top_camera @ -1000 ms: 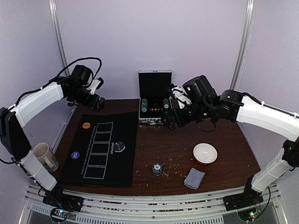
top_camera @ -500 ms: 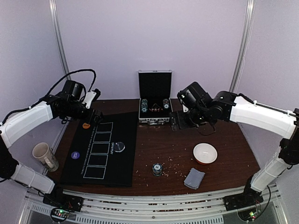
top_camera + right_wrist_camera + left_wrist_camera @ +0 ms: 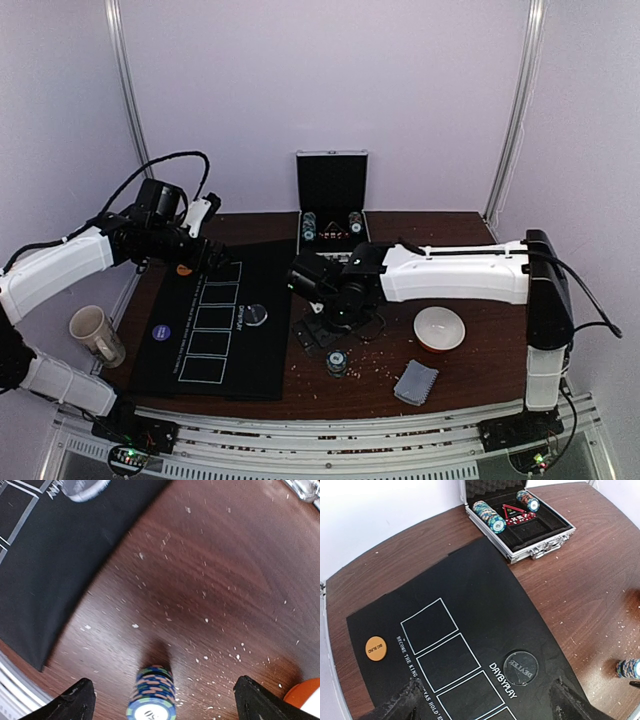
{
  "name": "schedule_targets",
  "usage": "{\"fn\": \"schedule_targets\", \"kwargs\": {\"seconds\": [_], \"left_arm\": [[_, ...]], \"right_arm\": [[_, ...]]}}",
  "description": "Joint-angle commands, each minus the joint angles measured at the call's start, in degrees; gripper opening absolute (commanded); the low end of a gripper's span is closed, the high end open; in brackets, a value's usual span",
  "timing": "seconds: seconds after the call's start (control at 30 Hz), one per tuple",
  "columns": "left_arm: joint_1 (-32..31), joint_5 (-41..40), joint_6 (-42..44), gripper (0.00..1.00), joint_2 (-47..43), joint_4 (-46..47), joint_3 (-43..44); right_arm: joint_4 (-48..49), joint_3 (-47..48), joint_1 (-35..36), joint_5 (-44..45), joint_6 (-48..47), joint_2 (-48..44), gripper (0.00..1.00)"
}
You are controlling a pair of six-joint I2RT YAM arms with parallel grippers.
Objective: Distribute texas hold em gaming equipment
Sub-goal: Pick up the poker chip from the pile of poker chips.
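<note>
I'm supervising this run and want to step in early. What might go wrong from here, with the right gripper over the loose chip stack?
The chip stack is short, but if a finger of the open right gripper clips it, it could topple and scatter chips. The white bowl sits just beside the stretched right arm, so a sideways sweep might knock it.
</note>
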Motion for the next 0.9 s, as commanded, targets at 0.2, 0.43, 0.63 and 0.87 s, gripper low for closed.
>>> {"fn": "schedule_targets", "kwargs": {"seconds": [0.2, 0.43, 0.63, 0.87], "left_arm": [[0.0, -2.3, 1.8, 0.90, -1.0, 3.0, -0.4], [-0.1, -2.4, 1.9, 0.90, -0.4, 3.0, -0.3], [0.0, -2.5, 2.2, 0.90, -0.1, 3.0, -0.3], [-0.1, -2.4, 2.3, 0.90, -0.1, 3.0, -0.3]], "right_arm": [[-7.3, 2.1, -0.9, -6.5, -4.6, 6.3, 0.95], [-6.2, 1.0, -0.9, -9.4, -4.0, 5.9, 0.78], [-7.1, 0.9, -0.9, -9.7, -3.4, 6.7, 0.69], [-8.5, 1.9, -0.9, -7.2, -3.2, 7.1, 0.65]]}}
